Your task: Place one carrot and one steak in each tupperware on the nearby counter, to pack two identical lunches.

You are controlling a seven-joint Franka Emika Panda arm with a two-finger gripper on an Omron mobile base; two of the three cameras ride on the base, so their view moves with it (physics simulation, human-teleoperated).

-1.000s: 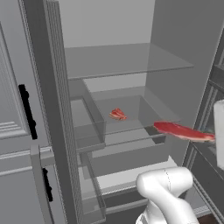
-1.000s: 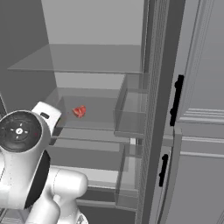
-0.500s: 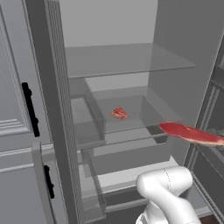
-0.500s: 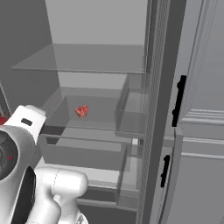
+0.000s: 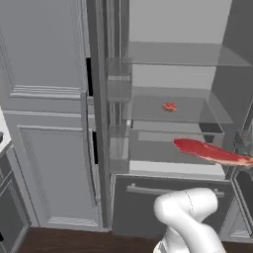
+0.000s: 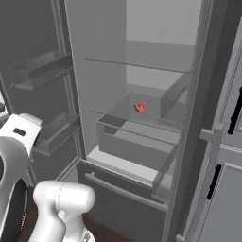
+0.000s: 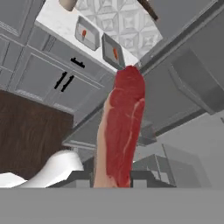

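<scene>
In the hand view a long red steak (image 7: 124,127) with pale streaks stands up from my gripper (image 7: 114,177), which is shut on its lower end. In the left base view the same steak (image 5: 212,151) juts in from the right in front of the open fridge. A second small steak (image 5: 169,106) lies on a glass shelf inside the fridge (image 6: 141,107). Far off in the hand view, two grey tupperware (image 7: 92,41) (image 7: 107,54) sit side by side on the white counter (image 7: 54,19). Each holds one orange carrot (image 7: 83,33) (image 7: 115,54).
The fridge stands open with glass shelves (image 5: 178,54), a pushed-in drawer (image 6: 127,142) and door bins (image 6: 40,71). Grey panelled cabinets with black handles (image 7: 65,81) stand under the counter above dark wood floor (image 7: 26,127). A tall grey cabinet door (image 5: 49,123) is at the left.
The whole picture has shifted, so the base has moved relative to the fridge. The steak stays held in my shut gripper, and the other steak lies where it was.
</scene>
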